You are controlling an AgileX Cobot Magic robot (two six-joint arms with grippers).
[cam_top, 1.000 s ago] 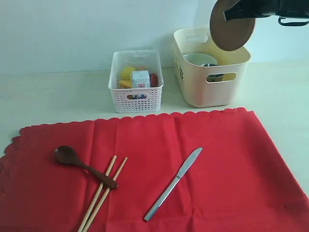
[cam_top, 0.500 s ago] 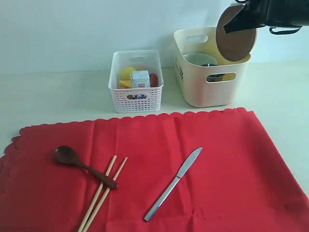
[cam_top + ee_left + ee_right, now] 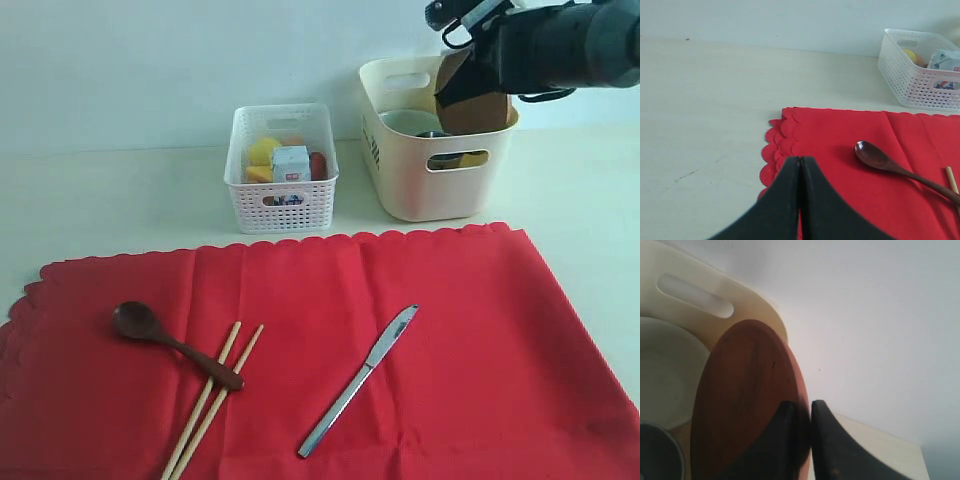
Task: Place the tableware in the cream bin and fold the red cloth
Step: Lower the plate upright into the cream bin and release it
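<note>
Plate [image 3: 480, 108] lower now (into bin [image 3: 415, 195])

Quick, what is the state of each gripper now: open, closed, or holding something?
Left gripper: closed, holding nothing.
Right gripper: closed on the plate, at the cream bin.

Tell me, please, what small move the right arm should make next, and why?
Probably lower the plate a little, then open. The right gripper pinches the plate on edge, and it seems only partly inside the bin, beside the bowl and cup, so it looks too high to drop gently.
</note>
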